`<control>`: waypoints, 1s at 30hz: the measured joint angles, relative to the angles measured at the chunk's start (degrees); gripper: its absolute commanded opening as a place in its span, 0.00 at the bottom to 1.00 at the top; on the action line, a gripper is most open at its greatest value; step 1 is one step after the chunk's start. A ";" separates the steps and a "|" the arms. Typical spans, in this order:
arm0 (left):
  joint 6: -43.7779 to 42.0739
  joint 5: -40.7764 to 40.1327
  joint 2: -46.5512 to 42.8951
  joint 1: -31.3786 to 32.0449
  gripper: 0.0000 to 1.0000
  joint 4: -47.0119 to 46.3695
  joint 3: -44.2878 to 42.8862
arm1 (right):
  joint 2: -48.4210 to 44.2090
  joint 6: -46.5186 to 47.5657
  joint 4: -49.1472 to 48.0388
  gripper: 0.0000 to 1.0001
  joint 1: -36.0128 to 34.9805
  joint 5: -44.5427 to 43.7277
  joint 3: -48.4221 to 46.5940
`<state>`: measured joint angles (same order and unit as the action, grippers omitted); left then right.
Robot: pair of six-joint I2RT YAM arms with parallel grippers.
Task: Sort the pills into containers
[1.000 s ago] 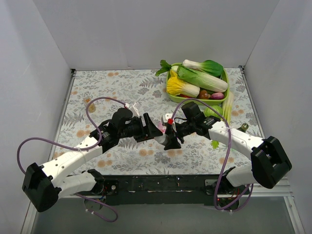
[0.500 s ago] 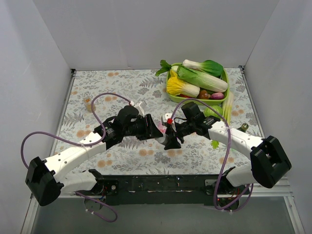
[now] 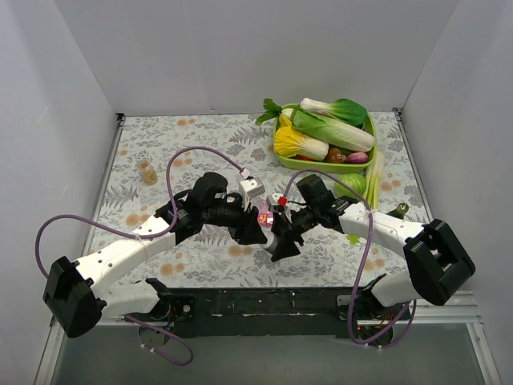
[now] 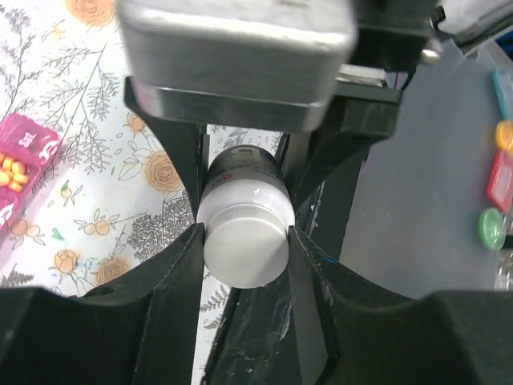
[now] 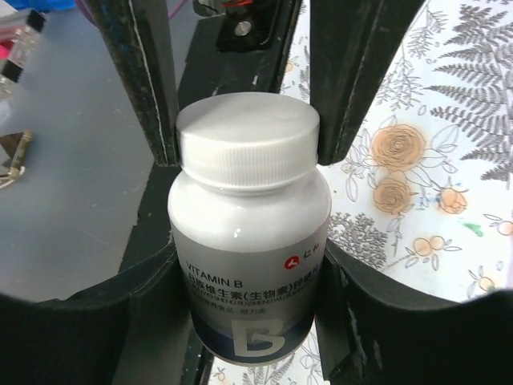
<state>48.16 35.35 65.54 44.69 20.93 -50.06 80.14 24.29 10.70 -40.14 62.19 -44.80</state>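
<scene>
Beside the left jaws and their bottle (image 4: 244, 237), pink pill organizer (image 4: 28, 144).

Green veg tray (image 3: 372, 132) far right; small tan item (image 3: 147, 172) far left.

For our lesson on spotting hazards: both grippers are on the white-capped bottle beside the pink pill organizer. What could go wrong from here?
1. The left gripper clamps the cap while the right gripper holds the bottle; if the cap frees suddenly, the contents may spill.
2. The pill organizer lies close by with yellow pills showing in it; either arm could knock it and scatter them.
</scene>
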 measured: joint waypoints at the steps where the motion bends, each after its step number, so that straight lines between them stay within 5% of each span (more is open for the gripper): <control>1: -1.53 0.96 0.07 -0.04 0.59 -0.13 0.00 | 0.07 -0.59 -0.68 0.01 -0.02 0.83 0.44; 5: -2.78 2.36 -0.28 -0.83 0.98 -1.09 0.46 | 0.09 -3.17 -4.46 0.01 0.20 2.62 0.79; 17: 19.45 -7.76 -20.70 -2.58 0.98 -7.85 5.46 | -0.87 -0.04 -4.59 0.01 0.70 -0.39 0.61; 24: 44.98 -20.26 -14.58 -2.73 0.93 0.24 5.18 | -2.82 3.02 -2.99 0.01 0.70 -8.20 0.09; 30: 54.34 -23.41 -8.57 -2.73 0.86 4.74 2.43 | -3.30 3.63 -2.62 0.01 0.70 -11.26 -0.31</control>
<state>102.50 11.94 56.97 41.95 25.67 -47.64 76.84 27.92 8.08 -39.44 50.94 -45.10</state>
